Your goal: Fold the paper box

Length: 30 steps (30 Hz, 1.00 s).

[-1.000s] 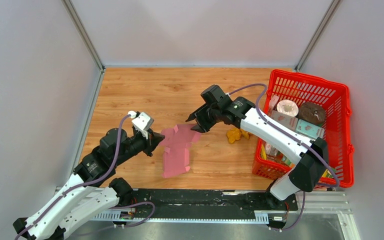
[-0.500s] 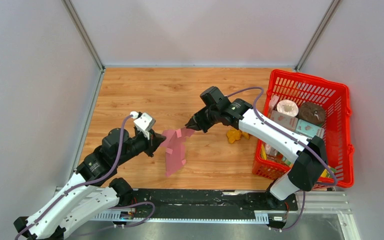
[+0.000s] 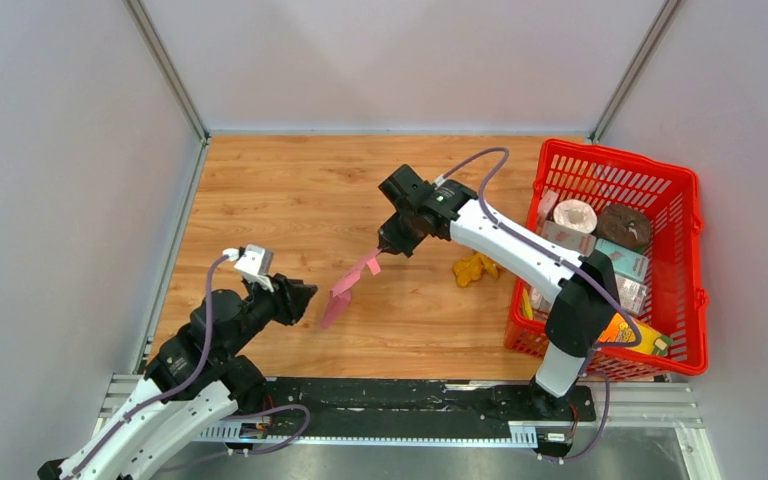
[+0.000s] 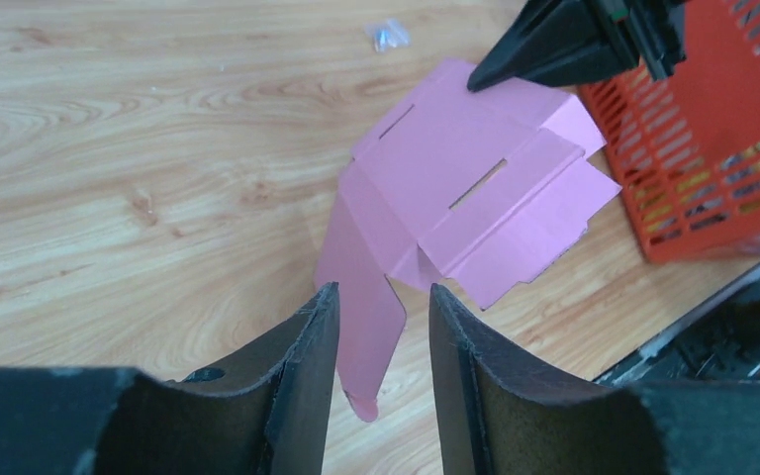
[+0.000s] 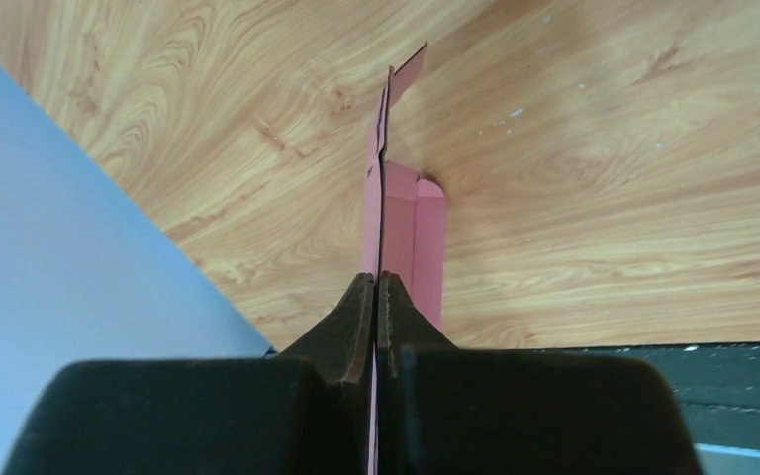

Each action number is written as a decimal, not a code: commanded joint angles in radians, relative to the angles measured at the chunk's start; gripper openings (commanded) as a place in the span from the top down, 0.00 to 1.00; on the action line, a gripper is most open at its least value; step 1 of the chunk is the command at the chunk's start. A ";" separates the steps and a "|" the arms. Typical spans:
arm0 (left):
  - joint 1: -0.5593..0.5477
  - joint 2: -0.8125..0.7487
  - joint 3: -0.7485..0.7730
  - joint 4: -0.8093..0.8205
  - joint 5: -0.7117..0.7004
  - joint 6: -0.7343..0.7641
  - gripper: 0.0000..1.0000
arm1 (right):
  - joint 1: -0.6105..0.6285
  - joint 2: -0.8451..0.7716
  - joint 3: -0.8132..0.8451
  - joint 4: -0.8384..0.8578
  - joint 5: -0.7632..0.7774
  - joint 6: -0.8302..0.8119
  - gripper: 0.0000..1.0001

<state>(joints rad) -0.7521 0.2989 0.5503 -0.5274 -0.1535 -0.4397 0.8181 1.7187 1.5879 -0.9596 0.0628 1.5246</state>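
Observation:
The paper box [image 3: 345,285] is a flat pink cut-out with flaps, lifted off the wooden table and hanging tilted. My right gripper [image 3: 385,250] is shut on its upper edge. In the right wrist view the sheet [image 5: 401,208] runs edge-on out of the closed right gripper [image 5: 377,280]. The left wrist view shows the paper box [image 4: 465,188] spread out with its slots and flaps, pinched at the top corner by the right gripper's fingertips [image 4: 515,59]. My left gripper [image 4: 384,292] is open, and the sheet's lowest flap shows in the gap beyond its fingers. In the top view the left gripper [image 3: 300,297] sits just left of the sheet.
A red mesh basket [image 3: 620,153] holding several cartons and round items stands at the right, also seen as the basket [image 4: 712,148] in the left wrist view. A small yellow object [image 3: 473,268] lies on the table beside it. Grey walls enclose the table.
My left gripper opened, let go of the paper box and drew back toward the near left. My right gripper closed on the box's edge and lowered it, so the sheet now hangs nearly edge-on.

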 commanded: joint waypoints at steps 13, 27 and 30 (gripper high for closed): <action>0.002 -0.055 0.016 0.018 -0.121 -0.031 0.54 | 0.093 -0.099 0.236 -0.486 0.324 -0.659 1.00; 0.002 -0.029 -0.056 0.009 -0.047 -0.111 0.53 | 0.220 0.203 0.258 -0.179 0.559 -0.307 1.00; 0.002 -0.053 -0.102 0.029 -0.040 -0.137 0.52 | 0.214 0.199 0.178 -0.015 0.520 -0.300 1.00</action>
<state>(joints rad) -0.7521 0.2752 0.4904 -0.5266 -0.2184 -0.5220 1.0309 1.9476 1.8042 -1.2175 0.5411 1.1374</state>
